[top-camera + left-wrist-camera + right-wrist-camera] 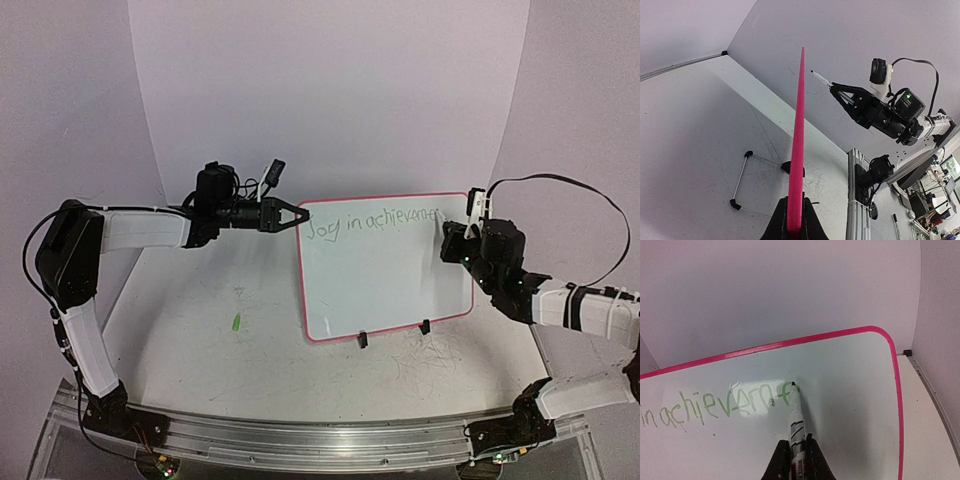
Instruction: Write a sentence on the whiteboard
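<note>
The whiteboard (390,280), white with a pink rim, stands tilted on the table. My left gripper (299,214) is shut on its upper left edge; in the left wrist view the pink rim (799,135) runs edge-on out of the closed gripper (795,227). Green writing, the sentence (368,223), runs along the top and reads "Joy in achievem" plus further letters. My right gripper (452,238) is shut on a marker (797,417). The marker's tip touches the whiteboard (855,405) at the right end of the sentence (715,407).
Two black clip feet (362,340) (424,326) hold the board's lower edge. A small green piece (237,323) lies on the table to the left. Grey scribbles (435,352) mark the table in front. A metal rail (320,442) runs along the near edge.
</note>
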You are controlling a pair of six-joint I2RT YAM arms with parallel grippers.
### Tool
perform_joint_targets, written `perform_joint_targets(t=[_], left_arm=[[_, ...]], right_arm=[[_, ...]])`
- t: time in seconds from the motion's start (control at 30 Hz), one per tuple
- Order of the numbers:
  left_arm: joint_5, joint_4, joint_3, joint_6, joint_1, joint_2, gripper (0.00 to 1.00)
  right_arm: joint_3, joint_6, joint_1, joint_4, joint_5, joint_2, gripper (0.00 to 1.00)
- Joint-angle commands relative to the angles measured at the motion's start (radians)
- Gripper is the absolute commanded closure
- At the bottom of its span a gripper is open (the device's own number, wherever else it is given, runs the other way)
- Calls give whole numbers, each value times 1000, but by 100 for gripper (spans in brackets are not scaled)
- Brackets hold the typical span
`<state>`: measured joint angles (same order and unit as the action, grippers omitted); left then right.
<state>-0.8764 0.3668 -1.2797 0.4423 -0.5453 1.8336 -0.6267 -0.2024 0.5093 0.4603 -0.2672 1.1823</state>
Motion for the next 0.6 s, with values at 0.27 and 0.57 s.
perform_joint_targets(t=[0.27, 0.57], left_arm=[[16, -19, 5, -50, -25, -26, 100], [17, -19, 5, -51, -25, -28, 100]], right_arm=[[-59, 16, -30, 54, 5, 57, 100], [-17, -8, -30, 41, 18, 57, 100]])
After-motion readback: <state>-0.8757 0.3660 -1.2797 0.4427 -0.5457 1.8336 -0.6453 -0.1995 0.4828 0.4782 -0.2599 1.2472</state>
